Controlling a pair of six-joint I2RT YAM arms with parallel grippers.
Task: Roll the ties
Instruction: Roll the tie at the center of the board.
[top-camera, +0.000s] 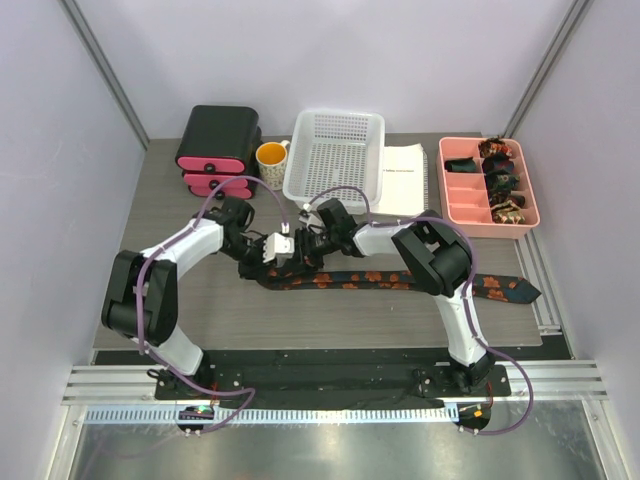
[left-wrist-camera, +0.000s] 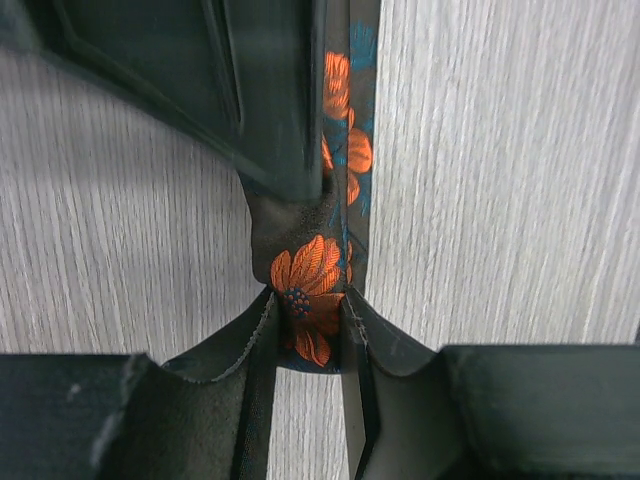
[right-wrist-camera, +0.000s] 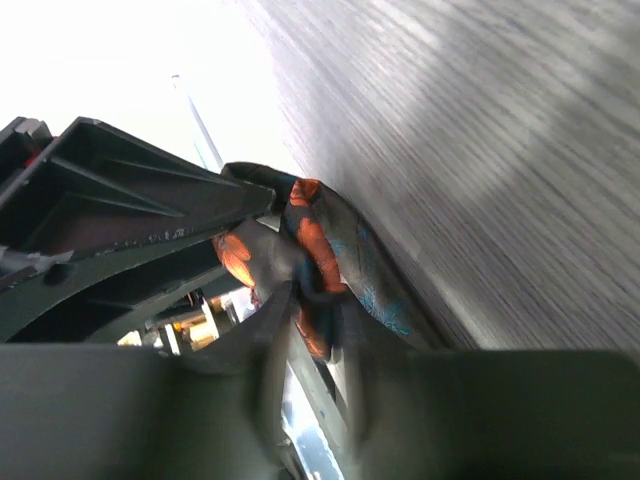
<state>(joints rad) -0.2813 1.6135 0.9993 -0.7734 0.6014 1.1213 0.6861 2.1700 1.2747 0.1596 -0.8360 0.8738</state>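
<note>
One dark tie (top-camera: 400, 280) with orange flowers lies flat across the table, its wide pointed end at the right. Both grippers meet at its narrow left end. My left gripper (top-camera: 283, 260) (left-wrist-camera: 308, 325) is shut on the tie (left-wrist-camera: 310, 290), with a flower pinched between its pads. My right gripper (top-camera: 300, 256) (right-wrist-camera: 315, 315) comes in from the opposite side. It is shut on a folded bit of the tie (right-wrist-camera: 310, 250), though that view is blurred. Several rolled ties (top-camera: 502, 180) sit in the pink tray (top-camera: 455, 205).
A white basket (top-camera: 335, 118) stands at the back centre, with a yellow mug (top-camera: 271, 160) and a black and pink box (top-camera: 215, 150) to its left. A paper sheet (top-camera: 405, 180) lies between the basket and the tray.
</note>
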